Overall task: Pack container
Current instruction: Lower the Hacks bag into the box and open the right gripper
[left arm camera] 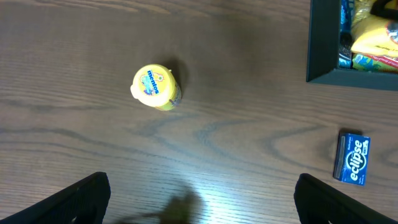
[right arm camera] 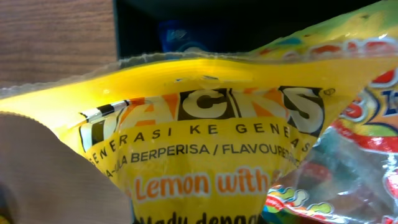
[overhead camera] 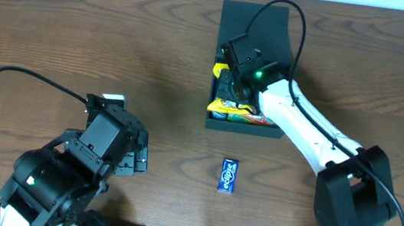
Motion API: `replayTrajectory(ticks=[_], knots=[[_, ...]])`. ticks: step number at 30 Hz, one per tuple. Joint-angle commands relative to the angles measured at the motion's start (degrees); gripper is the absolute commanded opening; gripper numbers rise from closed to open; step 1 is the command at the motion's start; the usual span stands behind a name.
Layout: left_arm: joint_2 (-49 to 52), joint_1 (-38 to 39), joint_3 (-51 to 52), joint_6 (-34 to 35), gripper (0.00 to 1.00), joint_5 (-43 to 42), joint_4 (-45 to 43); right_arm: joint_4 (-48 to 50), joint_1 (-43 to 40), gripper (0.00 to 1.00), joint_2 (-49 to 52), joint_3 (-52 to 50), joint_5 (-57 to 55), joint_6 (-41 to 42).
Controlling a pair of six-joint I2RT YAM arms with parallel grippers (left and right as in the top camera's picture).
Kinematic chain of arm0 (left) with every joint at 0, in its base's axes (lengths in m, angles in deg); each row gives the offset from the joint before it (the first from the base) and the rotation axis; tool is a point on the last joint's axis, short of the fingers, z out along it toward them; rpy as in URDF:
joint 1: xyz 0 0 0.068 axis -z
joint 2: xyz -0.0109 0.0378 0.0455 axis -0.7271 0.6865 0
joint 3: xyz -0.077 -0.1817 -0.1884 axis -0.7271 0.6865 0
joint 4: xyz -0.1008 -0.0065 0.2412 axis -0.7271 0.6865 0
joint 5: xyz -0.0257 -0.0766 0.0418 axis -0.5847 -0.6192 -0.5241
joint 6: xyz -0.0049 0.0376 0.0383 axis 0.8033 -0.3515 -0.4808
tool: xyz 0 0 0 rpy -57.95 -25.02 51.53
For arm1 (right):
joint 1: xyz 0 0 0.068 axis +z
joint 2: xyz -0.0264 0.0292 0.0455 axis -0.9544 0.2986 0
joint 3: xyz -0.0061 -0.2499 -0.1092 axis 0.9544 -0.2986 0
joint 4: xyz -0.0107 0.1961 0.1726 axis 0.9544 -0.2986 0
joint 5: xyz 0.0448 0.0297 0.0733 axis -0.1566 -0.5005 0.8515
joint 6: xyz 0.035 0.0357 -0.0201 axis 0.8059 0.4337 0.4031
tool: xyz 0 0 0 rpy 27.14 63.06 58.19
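Container (overhead camera: 245,128) sits toward the far edge of the tabletop (overhead camera: 81,29), a bit right of the middle. Its flap is folded back toward that edge, so the inside is open.

The right gripper (overhead camera: 235,82) is reaching down into the container's left side, right on top of a yellow packet (overhead camera: 220,75). On the right wrist cam that packet (right arm camera: 205,143) fills nearly the whole view, with "Lemon with" printed on it. Bare wood shows past its lower left. Honestly I can't tell how far the jaws are apart, or whether they've got hold of the packet or are just touching it. There's also a red and clear wrapper (right arm camera: 336,168) overlapping the yellow one on the right, lying along the container's near wall.

The left gripper (left arm camera: 202,193) is over by the near left corner, hanging above bare wood. Its jaws are spread as wide as they go and there's nothing between them. From its cam, a yellow Mentos tub (left arm camera: 155,88) stands by itself on the wood, well clear of the container.

A blue Eclipse pack (overhead camera: 228,176) lies flat between the container and the near edge, not touching either.
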Motion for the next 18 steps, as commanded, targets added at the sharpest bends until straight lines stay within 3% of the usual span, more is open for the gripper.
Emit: replayTrajectory(ticks=[1, 3, 7, 9, 15, 18], knots=[[-0.07, -0.09, 0.07, -0.20, 0.95, 1.42, 0.20, 0.35, 0.70, 0.25, 0.59, 0.24, -0.24, -0.79], [-0.07, -0.09, 0.07, -0.20, 0.95, 1.42, 0.22, 0.33, 0.74, 0.37, 0.59, 0.24, -0.76, -0.79], [-0.07, -0.09, 0.07, -0.20, 0.95, 1.42, 0.20, 0.33, 0.72, 0.43, 0.59, 0.24, -1.27, -1.27], [-0.07, -0.09, 0.07, -0.20, 0.95, 1.42, 0.20, 0.33, 0.68, 0.55, 0.59, 0.24, -1.92, -1.90], [-0.07, -0.09, 0.07, -0.20, 0.95, 1.42, 0.22, 0.33, 0.46, 0.76, 0.59, 0.24, -2.75, -4.28], [-0.07, -0.09, 0.07, -0.20, 0.95, 1.42, 0.22, 0.31, 0.11, 0.94, 0.59, 0.24, -2.80, -5.51]])
